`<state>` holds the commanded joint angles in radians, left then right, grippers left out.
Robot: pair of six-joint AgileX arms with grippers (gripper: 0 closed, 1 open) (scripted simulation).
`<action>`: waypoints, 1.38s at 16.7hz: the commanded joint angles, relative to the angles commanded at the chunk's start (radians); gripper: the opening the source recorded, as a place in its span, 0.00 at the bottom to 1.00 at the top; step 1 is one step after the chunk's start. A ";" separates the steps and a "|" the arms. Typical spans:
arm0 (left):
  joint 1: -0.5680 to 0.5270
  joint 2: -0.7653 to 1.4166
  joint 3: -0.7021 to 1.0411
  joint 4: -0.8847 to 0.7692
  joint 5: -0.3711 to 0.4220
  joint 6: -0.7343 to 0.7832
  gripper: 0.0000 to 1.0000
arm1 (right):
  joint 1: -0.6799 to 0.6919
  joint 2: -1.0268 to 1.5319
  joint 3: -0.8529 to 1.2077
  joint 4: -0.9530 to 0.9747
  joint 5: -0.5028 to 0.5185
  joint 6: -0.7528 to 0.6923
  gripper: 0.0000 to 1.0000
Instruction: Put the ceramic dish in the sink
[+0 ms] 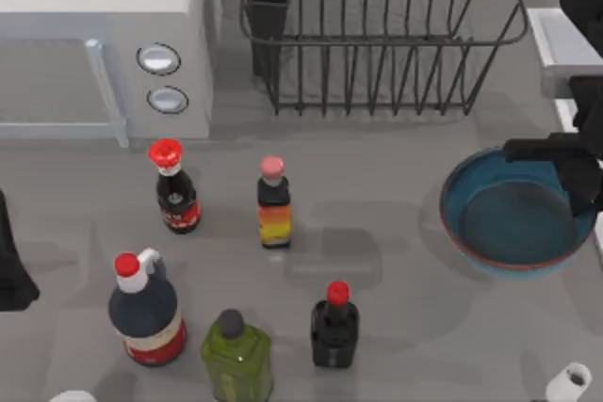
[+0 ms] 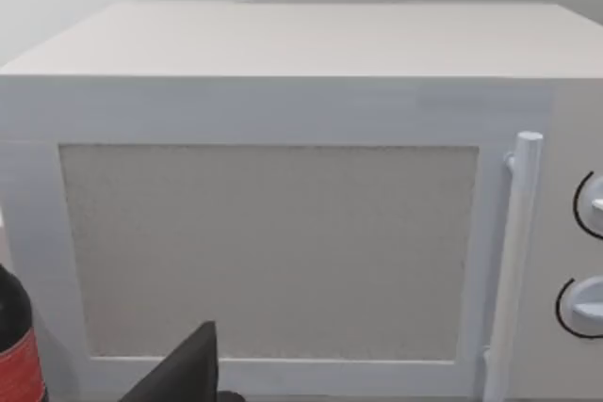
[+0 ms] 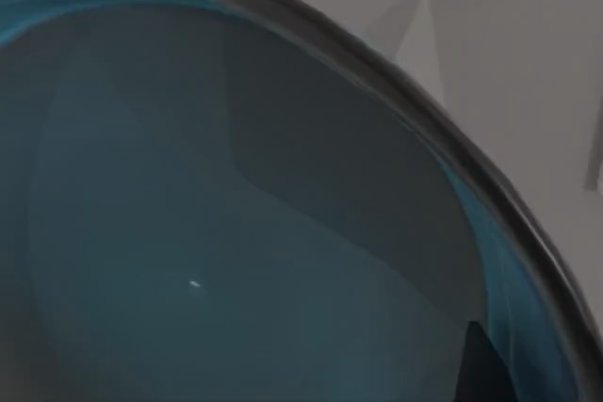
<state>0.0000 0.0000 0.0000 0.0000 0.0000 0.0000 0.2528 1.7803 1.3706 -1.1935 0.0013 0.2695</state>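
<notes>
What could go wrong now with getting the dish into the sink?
The right gripper sits at the dish's far right rim, so a hold on that one thin edge could let the wide bowl tilt or slip. The sink lies just behind, beside the dish rack; a swing that way might clip the rack's wires or the sink's raised rim. The left arm is parked at the table's left edge.

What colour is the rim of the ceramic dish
The ceramic dish has a thin reddish-brown rim around its teal-blue body, best seen in the top view.
</notes>
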 joint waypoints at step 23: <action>0.000 0.000 0.000 0.000 0.000 0.000 1.00 | -0.248 -0.117 -0.266 0.703 -0.276 -0.088 0.00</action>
<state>0.0000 0.0000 0.0000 0.0000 0.0000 0.0000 0.0049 1.6634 1.1045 -0.4908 -0.2749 0.1811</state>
